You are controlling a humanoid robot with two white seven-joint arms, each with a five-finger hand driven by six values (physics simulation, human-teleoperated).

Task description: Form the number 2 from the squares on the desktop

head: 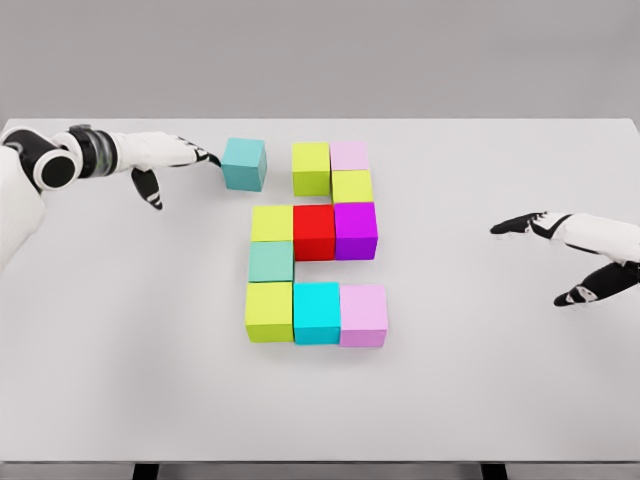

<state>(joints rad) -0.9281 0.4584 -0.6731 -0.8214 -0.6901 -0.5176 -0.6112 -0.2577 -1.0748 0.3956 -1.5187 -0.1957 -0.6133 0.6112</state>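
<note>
Coloured cubes lie on the white table [480, 380]. A teal cube [244, 164] sits alone at the upper left, a gap away from a lime cube [311, 167] and a pale pink cube [349, 154]. Below them are a lime cube [352, 186], then a row of lime [271, 222], red [314, 231] and purple [355, 229] cubes. A mint cube [271, 260] follows, then a bottom row of lime [269, 311], cyan [317, 312] and pink [363, 315]. My left hand [175, 160] is open, its fingertips touching the teal cube's left side. My right hand [560, 250] hovers open at the right.
The table's far edge runs just behind the top cubes. Dark table legs [145, 470] show under the front edge.
</note>
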